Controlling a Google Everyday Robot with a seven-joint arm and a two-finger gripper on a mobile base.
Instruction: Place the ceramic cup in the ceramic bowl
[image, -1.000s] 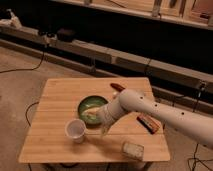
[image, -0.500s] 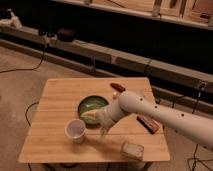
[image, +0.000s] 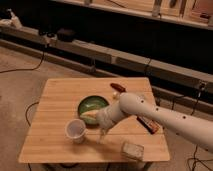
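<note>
One step is in hand, the reach: the gripper (image: 102, 131), spread wide and empty, hangs just beside the ceramic cup (image: 75, 130), upright on the table (image: 55, 95) near the ceramic bowl (image: 91, 105) (cup apparently untouched). Next, I judge, it must straddle the cup and close.

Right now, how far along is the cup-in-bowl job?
Done: nothing yet; the ceramic cup stands on the table near the ceramic bowl, not in it. In hand: the tool hangs open close beside the cup, holding nothing. Left: grasp the cup, lift it, set it in the bowl.
</note>
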